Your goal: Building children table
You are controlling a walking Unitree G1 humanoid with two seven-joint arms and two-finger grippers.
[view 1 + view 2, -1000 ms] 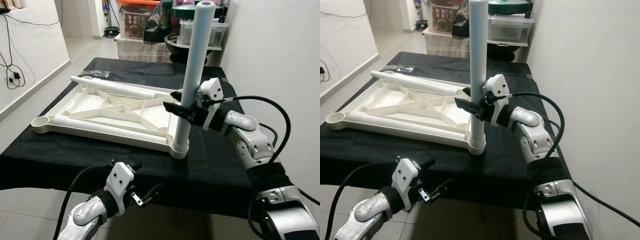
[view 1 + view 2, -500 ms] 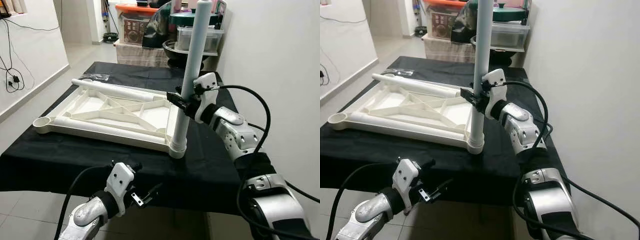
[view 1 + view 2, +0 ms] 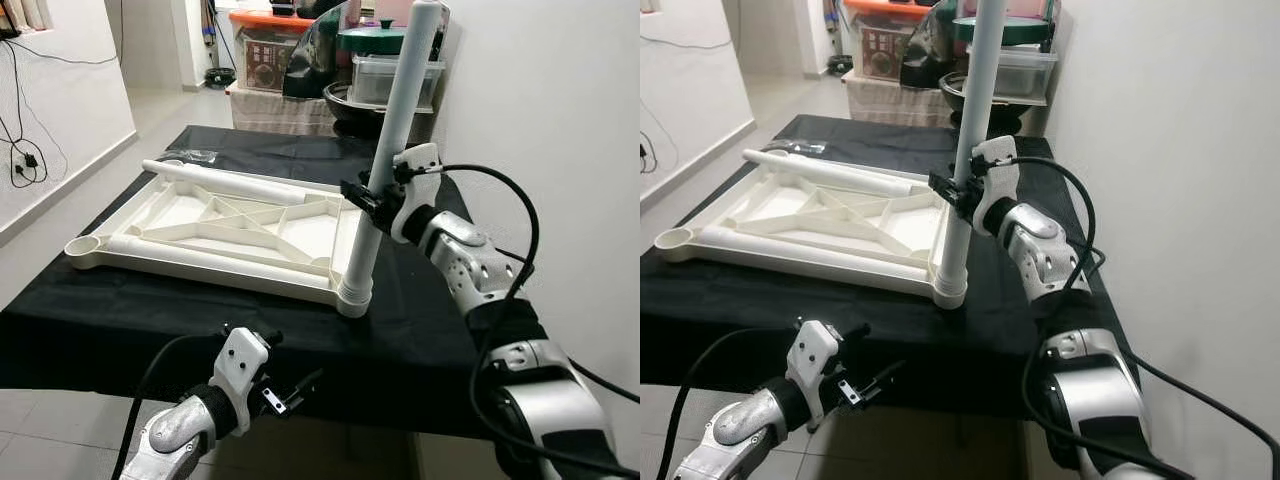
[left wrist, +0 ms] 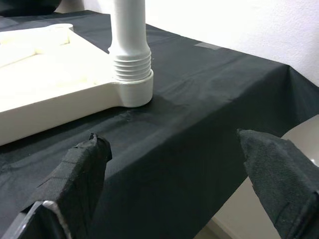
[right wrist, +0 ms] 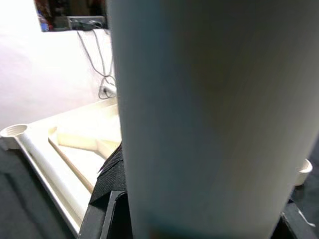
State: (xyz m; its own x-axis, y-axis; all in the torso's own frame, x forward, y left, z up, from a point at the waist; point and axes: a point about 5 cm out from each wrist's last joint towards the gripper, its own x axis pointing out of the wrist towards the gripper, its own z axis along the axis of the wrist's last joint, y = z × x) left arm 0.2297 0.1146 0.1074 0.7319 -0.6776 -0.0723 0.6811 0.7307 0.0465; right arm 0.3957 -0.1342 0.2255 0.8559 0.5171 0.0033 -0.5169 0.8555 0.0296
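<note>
Left eye view. Tabletop [image 3: 220, 225]: cream plastic, lying underside-up on the black-draped counter [image 3: 120, 310], so its corner sockets face upward to receive legs. Upright leg [image 3: 385, 160]: white tube, foot seated in the tabletop's near corner socket [image 3: 352, 297] on the robot's right, top leaning slightly away from the tabletop toward the wall. Right claw [image 3: 372, 200]: clamped on the upright leg about halfway up, probably to steady or turn it into the socket. Loose leg [image 3: 225, 183]: lying along the tabletop's far edge, apparently awaiting fitting. Empty socket [image 3: 82, 246]: at the tabletop's near corner on the robot's left.

Right eye view. Left claw [image 3: 862, 383]: at the counter's near edge, well clear of the tabletop, idle and holding nothing.

Left wrist view. Threaded collar of the upright leg [image 4: 130, 64]: still exposed above the socket, so the leg seems not fully screwed home. Left claw's fingers [image 4: 82, 167]: spread wide.

Right wrist view. Upright leg close against the lens; tabletop ribs beyond it.
</note>
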